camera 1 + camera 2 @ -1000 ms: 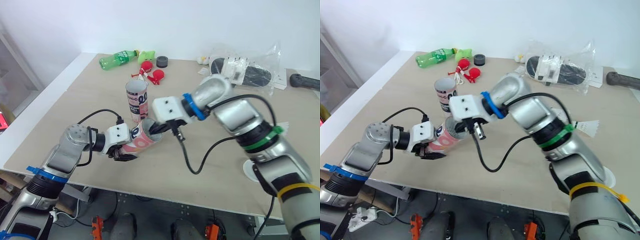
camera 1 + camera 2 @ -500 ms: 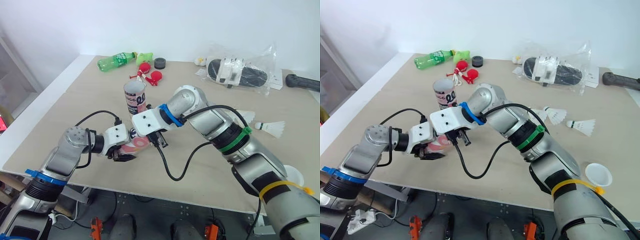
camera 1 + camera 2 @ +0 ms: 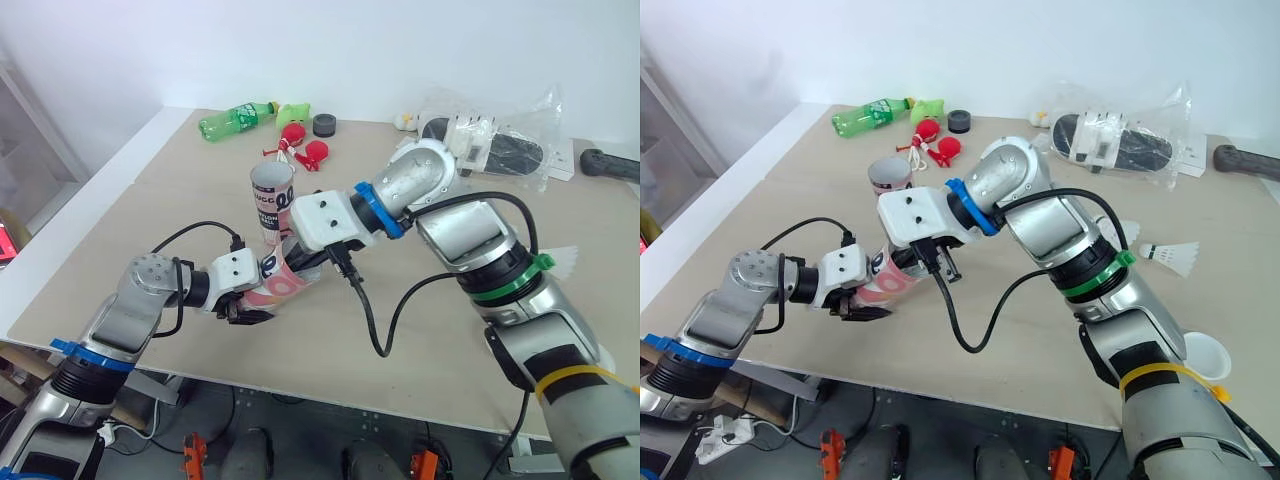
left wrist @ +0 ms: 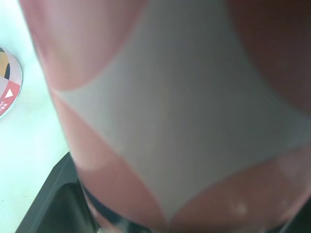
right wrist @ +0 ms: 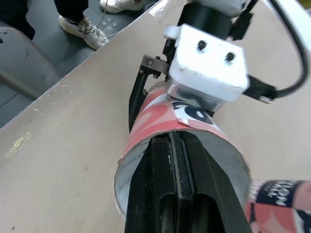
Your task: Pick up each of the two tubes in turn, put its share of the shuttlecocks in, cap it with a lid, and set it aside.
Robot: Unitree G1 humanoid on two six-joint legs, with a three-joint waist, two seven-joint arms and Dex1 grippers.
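A pink-and-white tube [image 3: 280,283] lies tilted low over the table, and my left gripper [image 3: 243,308] is shut on its lower end. Its patterned wall [image 4: 165,121] sits right against the left wrist camera. My right gripper [image 5: 180,160] is shut, its two black fingers pressed together inside the tube's open mouth [image 5: 146,145]; I see no shuttlecock between them. A second tube [image 3: 272,205] stands upright just behind. Two shuttlecocks [image 3: 1170,255] lie on the table to the right. A white lid [image 3: 1197,352] rests near the table's front right edge.
At the back lie a green bottle [image 3: 235,118], red toys [image 3: 305,150], a black round cap [image 3: 323,124], a plastic bag with black items [image 3: 490,145] and a black handle [image 3: 608,165]. The table's front edge [image 3: 300,385] runs close below the held tube.
The head camera has shifted. My right gripper reached lower and further left half a second ago and has since drawn back to the tube's mouth. The left gripper keeps the tube.
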